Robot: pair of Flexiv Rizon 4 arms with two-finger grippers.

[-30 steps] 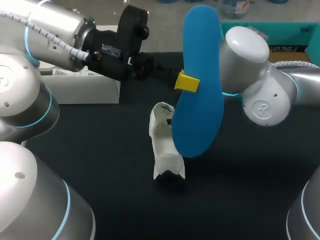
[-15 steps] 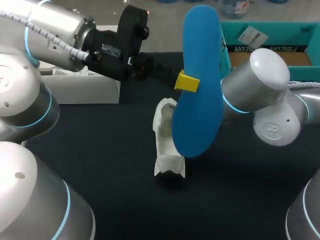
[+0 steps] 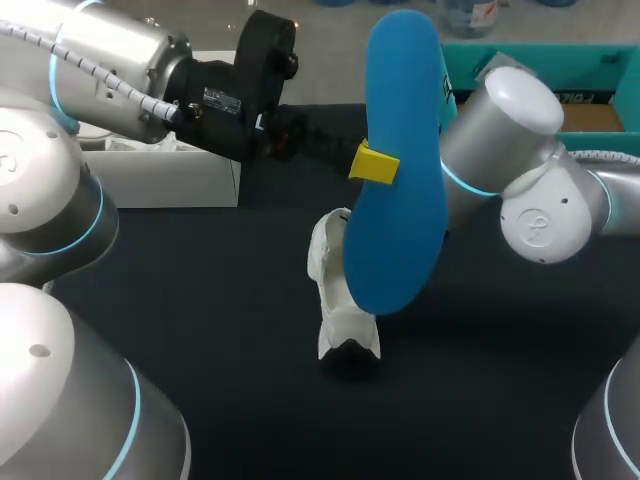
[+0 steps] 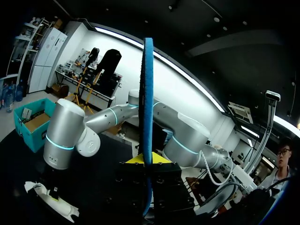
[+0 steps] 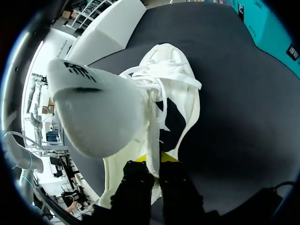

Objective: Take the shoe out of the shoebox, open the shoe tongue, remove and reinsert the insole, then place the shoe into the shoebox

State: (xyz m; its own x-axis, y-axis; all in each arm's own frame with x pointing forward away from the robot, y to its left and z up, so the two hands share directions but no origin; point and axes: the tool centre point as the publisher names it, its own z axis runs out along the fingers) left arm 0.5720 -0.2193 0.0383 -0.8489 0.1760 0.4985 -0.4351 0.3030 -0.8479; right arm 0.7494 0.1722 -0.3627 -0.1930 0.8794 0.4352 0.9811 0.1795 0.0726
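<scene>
Head view. Blue insole [image 3: 400,170] is held upright above and just behind the shoe [image 3: 342,300], its lower end overlapping the shoe's mouth. The left gripper [image 3: 375,164] is clamped on the insole at mid-length; one yellow tip shows. The right arm [image 3: 525,200] reaches toward the shoe, its fingers hidden behind the insole. The white shoebox [image 3: 170,175] sits well off behind the shoe on my left, with a teal box [image 3: 600,65] behind on my right. Bare table [image 3: 220,330] lies open in front of the shoe.

Left wrist view. The insole is seen edge-on, pinched narrowly between both fingers. It is thin and stands straight, so probably light, springy foam. Mid-length hold looks balanced.

Right wrist view. The right gripper [image 5: 153,161] is nearly closed on a thin strip of the shoe's upper at the collar. Fabric is slack and folds, so it is judged soft and easily collapsed, and the collar grip keeps the mouth open. The opening is narrow, so the insole's end should enter first. The shoebox wall lies well beyond the shoe, leaving room.
</scene>
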